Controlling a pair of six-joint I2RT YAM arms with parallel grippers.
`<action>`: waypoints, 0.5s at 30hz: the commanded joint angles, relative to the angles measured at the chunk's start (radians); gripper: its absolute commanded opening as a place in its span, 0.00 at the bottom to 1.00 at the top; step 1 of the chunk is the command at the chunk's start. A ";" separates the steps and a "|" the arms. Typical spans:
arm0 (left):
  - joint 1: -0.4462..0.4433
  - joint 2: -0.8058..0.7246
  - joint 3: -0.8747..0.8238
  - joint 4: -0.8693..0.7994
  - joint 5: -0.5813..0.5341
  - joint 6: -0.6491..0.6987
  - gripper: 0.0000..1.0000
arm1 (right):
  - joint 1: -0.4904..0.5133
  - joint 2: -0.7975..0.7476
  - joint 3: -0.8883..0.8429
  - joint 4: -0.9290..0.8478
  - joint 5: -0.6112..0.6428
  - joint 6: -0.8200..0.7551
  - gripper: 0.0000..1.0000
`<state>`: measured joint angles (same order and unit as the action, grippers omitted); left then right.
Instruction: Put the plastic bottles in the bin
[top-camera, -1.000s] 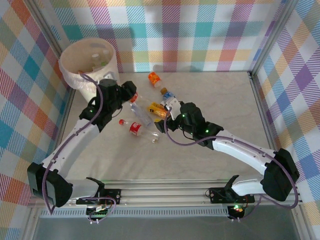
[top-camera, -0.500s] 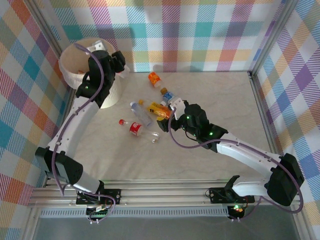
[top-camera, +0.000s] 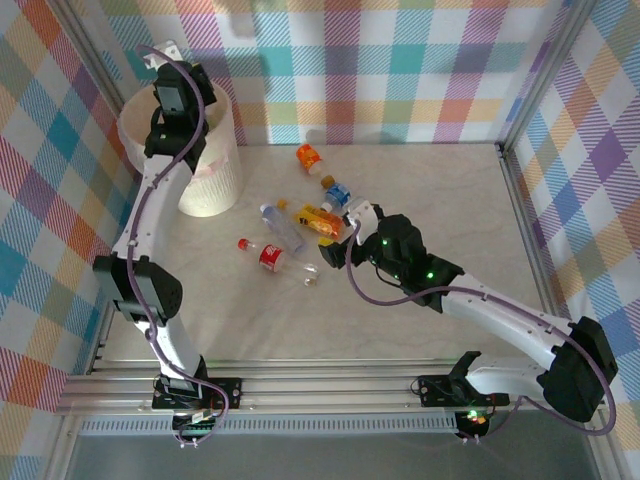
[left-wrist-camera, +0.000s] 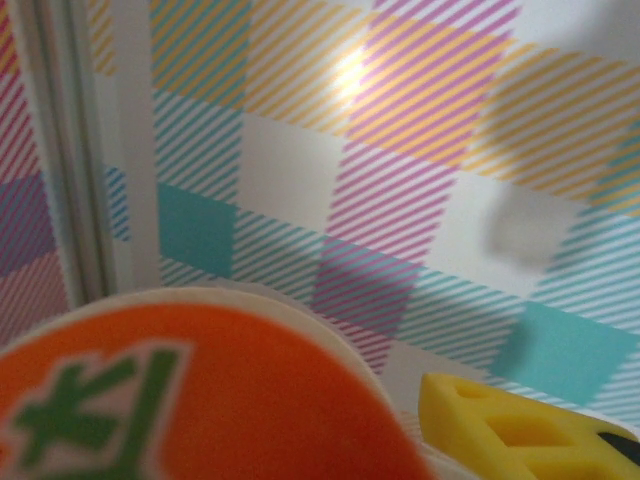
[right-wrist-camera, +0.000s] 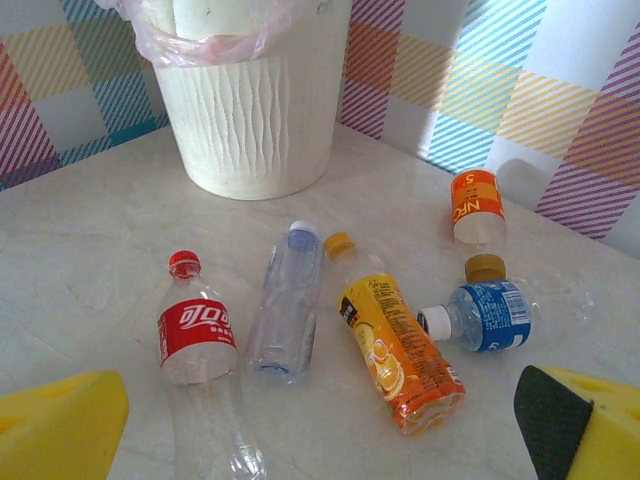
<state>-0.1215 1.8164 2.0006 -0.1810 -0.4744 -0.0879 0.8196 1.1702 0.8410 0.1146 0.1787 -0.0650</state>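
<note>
With my left gripper seemingly closed on an orange-labelled plastic bottle above the round cream-white bin, my right gripper gapes empty over the yellow-labelled bottle lying on the table, probably light, slick and crushable, so I'd pinch mid-label.

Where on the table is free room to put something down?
Free: the table at far right, between the right arm and the walls, and its near strip. Crowded: the plastic bottles between the bin and the right gripper.
</note>
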 joint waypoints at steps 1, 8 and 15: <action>0.039 0.035 0.043 0.019 -0.033 0.064 0.48 | 0.004 -0.035 -0.013 0.023 -0.017 -0.005 1.00; 0.090 0.095 0.041 0.030 -0.093 0.133 0.48 | 0.004 -0.052 -0.016 0.004 0.002 0.005 1.00; 0.151 0.121 0.019 -0.004 -0.173 0.135 0.49 | 0.004 -0.058 -0.028 -0.007 -0.002 -0.001 1.00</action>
<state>-0.0036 1.9331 2.0129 -0.1852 -0.5800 0.0242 0.8196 1.1301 0.8276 0.1085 0.1757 -0.0647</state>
